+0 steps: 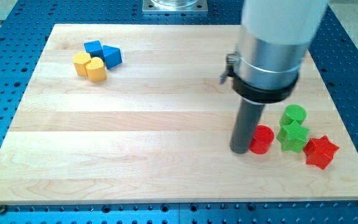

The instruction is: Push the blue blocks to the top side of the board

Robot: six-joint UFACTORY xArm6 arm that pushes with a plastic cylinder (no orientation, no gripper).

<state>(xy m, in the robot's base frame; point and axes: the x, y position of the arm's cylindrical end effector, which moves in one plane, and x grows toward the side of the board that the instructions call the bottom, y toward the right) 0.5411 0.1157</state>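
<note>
Blue blocks: two small blue plastic blocks, a squarish one (92, 46) and a wedge-like one (112, 56), lie touching each other near the top-left corner of the pale wooden board (135, 124), close to its top edge.
Yellow neighbours: a yellow plastic block of rounded outline (81, 63) and a yellow heart-like block (96, 69) press against the blues from below and to the view's left, making one tight cluster.
Progress: judging by where they lie, both blues look to be at the top side already (or very nearly), so little seems left beyond perhaps a small nudge upward.
My tip: the dark rod's lower end (240, 150) rests on the desk in the lower right, touching or just beside the red cylinder (262, 139), well apart from the blues.
Pincer: there is none on this arm, only the plain rod, so nothing is apart, together or clamped, and nothing is held.
Right-hand group: a green cylinder (294, 114), a green star-like block (293, 136) and a red star-shaped block (321, 152) sit near the right edge.
</note>
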